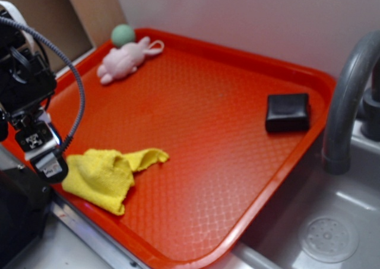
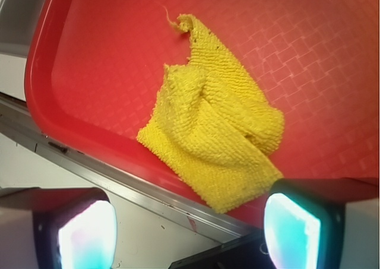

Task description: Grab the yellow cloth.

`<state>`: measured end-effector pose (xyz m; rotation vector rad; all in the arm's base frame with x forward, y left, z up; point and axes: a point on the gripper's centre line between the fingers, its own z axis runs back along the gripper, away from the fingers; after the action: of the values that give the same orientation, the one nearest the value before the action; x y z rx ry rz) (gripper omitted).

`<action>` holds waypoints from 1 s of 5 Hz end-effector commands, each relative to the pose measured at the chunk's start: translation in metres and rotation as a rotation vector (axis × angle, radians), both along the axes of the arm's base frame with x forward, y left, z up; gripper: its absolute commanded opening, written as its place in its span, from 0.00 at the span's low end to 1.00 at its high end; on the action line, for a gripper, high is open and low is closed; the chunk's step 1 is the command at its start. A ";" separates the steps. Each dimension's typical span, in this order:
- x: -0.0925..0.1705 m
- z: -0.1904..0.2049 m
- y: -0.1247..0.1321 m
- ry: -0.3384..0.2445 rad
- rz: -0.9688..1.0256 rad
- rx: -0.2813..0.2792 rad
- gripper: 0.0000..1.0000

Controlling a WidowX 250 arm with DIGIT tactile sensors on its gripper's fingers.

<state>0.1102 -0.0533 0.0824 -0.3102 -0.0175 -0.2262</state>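
Altogether one yellow cloth, one pink bunny, one green ball and one black block occupy the tray; hand spread apart.

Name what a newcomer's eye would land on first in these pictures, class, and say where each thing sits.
The big red tray fills the scene beside a grey sink. On its near left corner lies the crumpled yellow cloth, with the gripper open just above it. Far across sit a pink plush bunny at the back edge and a black block at the right.
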 end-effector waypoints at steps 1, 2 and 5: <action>0.000 0.005 -0.005 -0.007 0.002 -0.004 1.00; 0.000 0.005 -0.005 -0.007 0.002 -0.004 1.00; 0.036 -0.078 -0.038 0.032 -0.060 0.115 0.24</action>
<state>0.1519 -0.0873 0.0141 -0.2073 0.0247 -0.2416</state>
